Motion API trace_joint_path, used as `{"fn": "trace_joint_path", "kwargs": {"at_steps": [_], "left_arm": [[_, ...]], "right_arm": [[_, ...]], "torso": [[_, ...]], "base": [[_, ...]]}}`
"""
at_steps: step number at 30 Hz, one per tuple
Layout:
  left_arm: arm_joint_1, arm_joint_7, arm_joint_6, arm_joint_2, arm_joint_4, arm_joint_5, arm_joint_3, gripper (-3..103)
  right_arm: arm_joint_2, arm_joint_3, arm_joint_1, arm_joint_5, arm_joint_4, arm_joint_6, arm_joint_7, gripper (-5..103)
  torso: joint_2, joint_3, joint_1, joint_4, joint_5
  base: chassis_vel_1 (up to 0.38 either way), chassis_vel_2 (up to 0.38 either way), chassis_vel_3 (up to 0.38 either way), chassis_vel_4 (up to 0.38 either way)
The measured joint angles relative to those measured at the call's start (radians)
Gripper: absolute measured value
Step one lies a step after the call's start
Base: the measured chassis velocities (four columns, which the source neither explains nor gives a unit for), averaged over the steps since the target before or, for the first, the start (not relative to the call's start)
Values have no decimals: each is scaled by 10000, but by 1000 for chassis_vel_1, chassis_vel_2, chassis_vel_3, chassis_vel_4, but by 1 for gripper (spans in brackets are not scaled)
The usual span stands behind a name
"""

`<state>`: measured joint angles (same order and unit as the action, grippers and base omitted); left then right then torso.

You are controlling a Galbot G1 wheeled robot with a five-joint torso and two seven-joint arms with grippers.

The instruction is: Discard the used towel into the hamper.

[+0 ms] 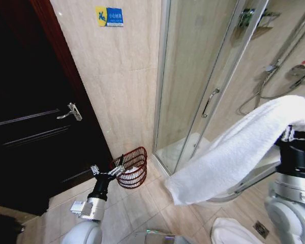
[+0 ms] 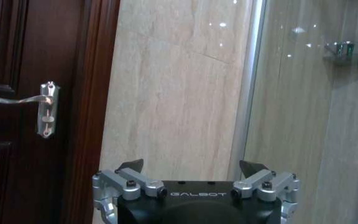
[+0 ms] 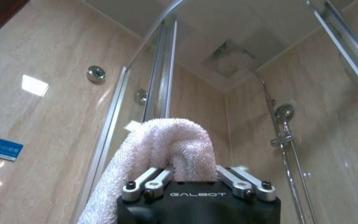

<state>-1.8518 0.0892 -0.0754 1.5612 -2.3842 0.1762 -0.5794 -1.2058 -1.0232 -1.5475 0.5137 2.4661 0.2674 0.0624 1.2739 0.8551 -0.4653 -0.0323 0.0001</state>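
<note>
Right end effector (image 1: 294, 133) raised at right, fingers clamped on white towel (image 1: 234, 152); towel folds over grip, hangs down-left in front of glass shower door (image 1: 203, 76). Wrist view: towel (image 3: 173, 144) bunched between closed fingers. Left end effector (image 1: 115, 170) low at left, fingers spread wide, nothing in grip, just at near rim of hamper (image 1: 133, 168). Hamper on tiled floor (image 1: 142, 208), just left of centre, betw. dark door (image 1: 35, 122) & shower, against beige wall.
</note>
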Motion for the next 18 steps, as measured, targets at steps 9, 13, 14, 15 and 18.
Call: {"fn": "trace_joint_path", "kwargs": {"at_steps": [9, 13, 14, 15, 18], "left_arm": [[0, 0, 0, -1, 0, 0, 0, 100], [0, 0, 0, -1, 0, 0, -1, 100], [0, 0, 0, -2, 0, 0, -1, 100], [0, 0, 0, -4, 0, 0, -2, 100], [0, 0, 0, -2, 0, 0, -1, 100]], "right_arm": [[-133, -50, -59, -150, -3, 121, -100, 14], [-161, -46, -104, -151, -11, 268, -121, 14], [-177, 6, -104, -151, -11, 385, -126, 14], [-189, 51, -98, -154, -6, 446, -126, 14], [-210, 138, -88, -248, 17, 537, -145, 14]], "torso": [[-2, 0, 0, 0, -1], [-2, -1, 0, 1, -2], [-2, 0, 0, -1, -6], [-2, 0, 0, 0, -4], [-2, 0, 0, 0, 0]], "base": [[58, 60, -62, -63], [71, 74, -67, -67], [47, 62, -54, -46], [0, 0, 0, 0], [0, 0, 0, 0]]}}
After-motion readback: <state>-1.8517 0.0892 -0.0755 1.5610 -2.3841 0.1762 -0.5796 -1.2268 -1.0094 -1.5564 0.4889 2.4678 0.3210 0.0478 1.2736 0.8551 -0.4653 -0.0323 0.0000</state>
